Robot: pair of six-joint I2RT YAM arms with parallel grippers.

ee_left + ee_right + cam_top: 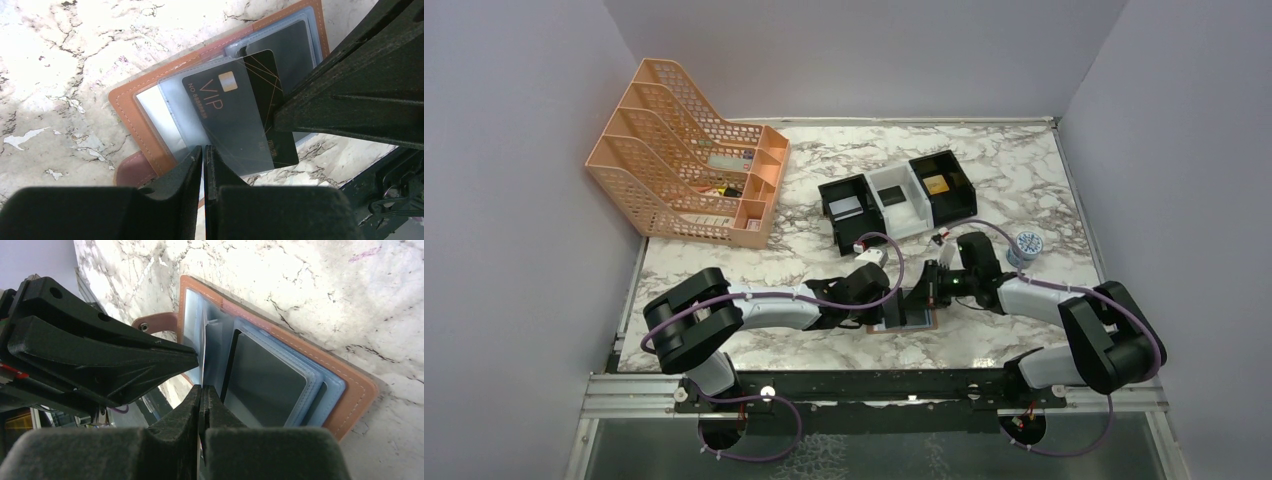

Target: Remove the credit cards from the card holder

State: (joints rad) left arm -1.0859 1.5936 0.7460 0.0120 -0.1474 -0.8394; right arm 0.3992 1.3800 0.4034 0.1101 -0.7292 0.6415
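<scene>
- Card holder lies open on the surface between the arms. Black VIP card sits partly out of its clear sleeve.
- Left end effector: pinching the sleeve's corner, by the look of it.
- Right end effector: pressed together at the card's edge. I cannot confirm a grip on the card.
- My approach: keep the sleeve pinned and draw the card straight along the pocket, slowly, so the holder doesn't drag.

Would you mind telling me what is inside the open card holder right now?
A black VIP card sticks partly out of a clear sleeve; another dark card fills the next pocket. Anything beneath them is covered.
</scene>
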